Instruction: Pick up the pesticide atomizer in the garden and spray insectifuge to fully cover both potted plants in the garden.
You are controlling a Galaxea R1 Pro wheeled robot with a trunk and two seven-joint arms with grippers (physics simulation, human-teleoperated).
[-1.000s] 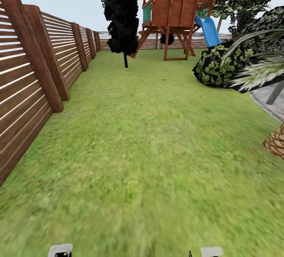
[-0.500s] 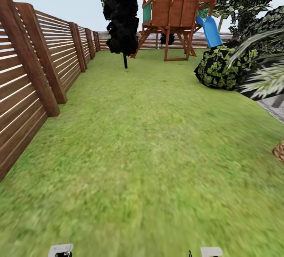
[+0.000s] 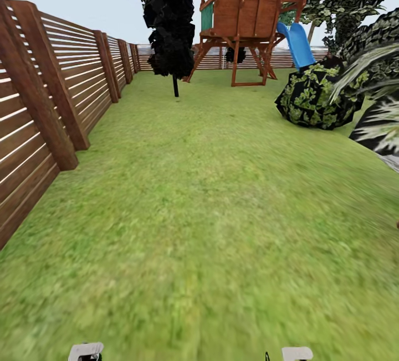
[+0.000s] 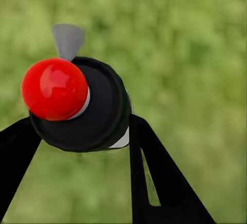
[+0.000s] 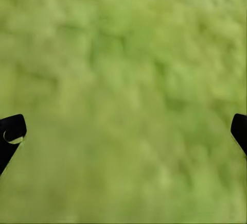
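In the left wrist view, the pesticide atomizer (image 4: 100, 113) shows from above: a round black top with a red button and a grey nozzle. My left gripper (image 4: 77, 134) is shut on it, one black finger on each side. Blurred green grass lies beneath it. My right gripper (image 5: 123, 131) is open over bare grass with nothing between its fingers (image 5: 10, 131). The potted plants are out of view. The garden lawn (image 3: 210, 195) stretches ahead in the head view.
A brown slatted fence (image 3: 50, 101) runs along the left. A dark tree (image 3: 169, 23) and a wooden play tower (image 3: 244, 15) with a blue slide stand at the far end. A big round bush (image 3: 316, 95) and palm fronds (image 3: 377, 73) are at the right.
The whole head view has shifted: the fence, bush and fronds slid sideways and the scaly palm trunk left the right edge, so the camera moved. Both grippers hold as before.
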